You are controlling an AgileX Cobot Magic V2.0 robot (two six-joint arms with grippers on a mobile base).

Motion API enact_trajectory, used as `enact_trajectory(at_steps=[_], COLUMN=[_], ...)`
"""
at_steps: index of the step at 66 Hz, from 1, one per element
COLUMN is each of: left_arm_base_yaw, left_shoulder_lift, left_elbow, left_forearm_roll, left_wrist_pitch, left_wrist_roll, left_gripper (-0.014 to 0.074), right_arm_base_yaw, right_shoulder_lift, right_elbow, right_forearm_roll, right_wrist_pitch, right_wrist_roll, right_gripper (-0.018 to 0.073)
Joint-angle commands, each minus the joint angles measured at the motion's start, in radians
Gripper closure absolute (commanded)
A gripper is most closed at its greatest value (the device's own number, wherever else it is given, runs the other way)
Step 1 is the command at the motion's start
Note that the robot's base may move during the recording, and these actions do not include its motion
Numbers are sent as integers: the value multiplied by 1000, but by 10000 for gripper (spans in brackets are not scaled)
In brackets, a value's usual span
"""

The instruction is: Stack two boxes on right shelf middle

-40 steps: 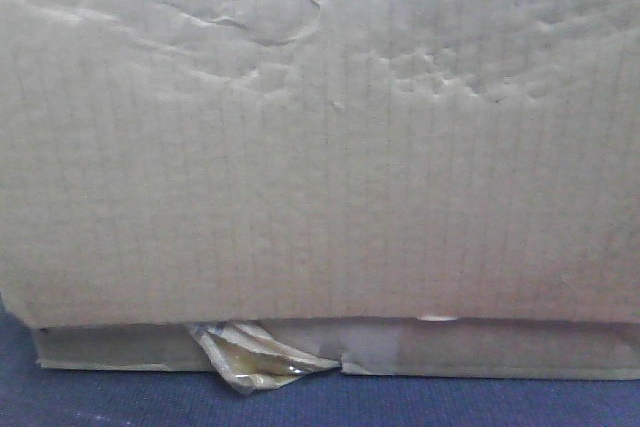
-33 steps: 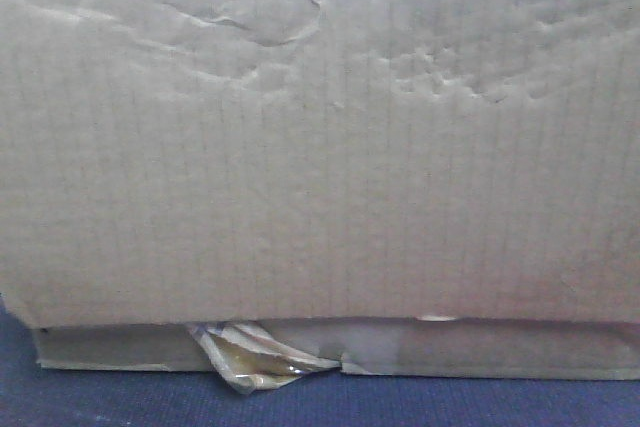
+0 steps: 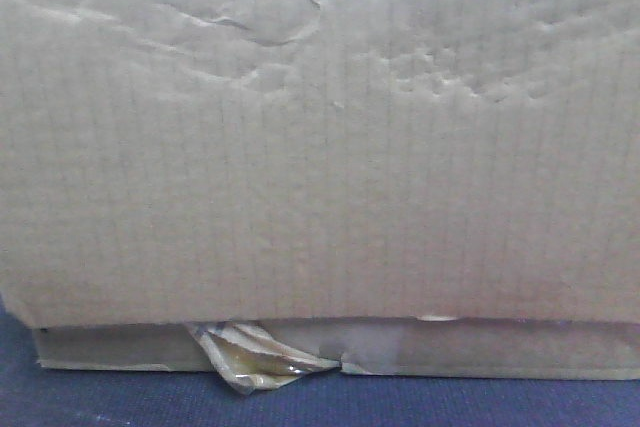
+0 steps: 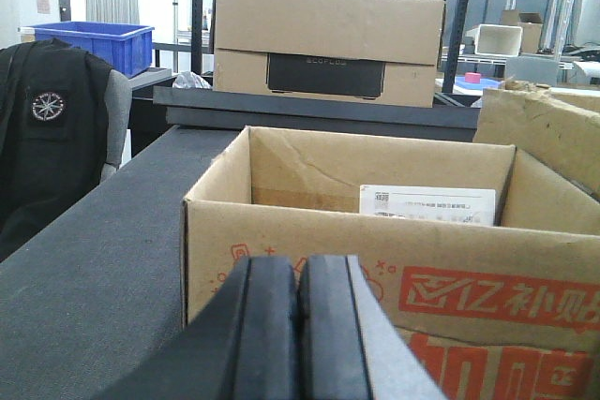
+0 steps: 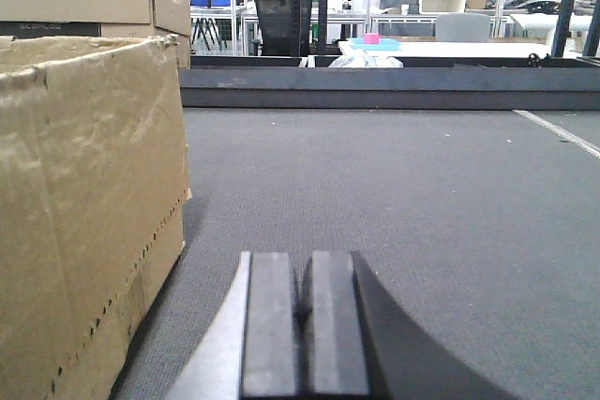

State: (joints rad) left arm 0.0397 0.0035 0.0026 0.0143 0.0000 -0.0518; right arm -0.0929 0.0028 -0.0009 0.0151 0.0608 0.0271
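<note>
Dark grey carpeted table pretty much everywhere you look, running back to a raised dark ledge, with a workshop behind it.

Front view is basically all cardboard. A tall brown corrugated cardboard box fills the frame, and its face is dented and wrinkled, mostly near the top. Poking out under its bottom edge is a flatter brown cardboard box with a torn curl of yellowish tape hanging at the front. So the tall one looks to be sitting on the flat one, and the flat one is on the table.

Left wrist view: the left hand has its two black fingers pressed together with nothing between them. Right in front of it is an open-topped cardboard box with red printed characters, with a white printed label inside against the back wall. Further back, a closed tan box with a black panel is up on the ledge. A blue plastic bin and a black jacket on a chair are off to the left.

Right wrist view: the right hand is pressed shut too and is holding nothing, low over bare table. A worn open brown box with a perforated seam stands just to its left, not touching it. Can't tell if it's one of the stacked two.
</note>
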Motion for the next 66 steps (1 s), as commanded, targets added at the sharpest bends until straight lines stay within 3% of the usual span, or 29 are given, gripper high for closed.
enact_trajectory(at_steps=[1,32,42,50,57,66], left_arm_base_yaw=[2,2,-2,-2,-2,-2], left_shoulder_lift=[-3,-3,-3,21,93,243], left_elbow=[-3,-3,-147,-318,-441,-586], left_forearm_roll=[0,0,0,0,0,12], left_wrist_pitch=[-19,-40,157,332,395,480], left_wrist_roll=[3,3,3,3,3,3], left_gripper=[687,687,687,687,687,687], right_arm_base_yaw=[-4,-4,-4,-4,-4,-4], right_shoulder_lift=[-3,-3,-3,3,49,118], right_elbow=[1,1,-64,-169,-266,-350], right_forearm_roll=[-1,-1,-1,-1,-1,-1], right_wrist_pitch=[-17,-61,-61,38,146,189], right_wrist_roll=[-3,-3,-3,-3,-3,-3], right_gripper=[728,728,728,728,728,728])
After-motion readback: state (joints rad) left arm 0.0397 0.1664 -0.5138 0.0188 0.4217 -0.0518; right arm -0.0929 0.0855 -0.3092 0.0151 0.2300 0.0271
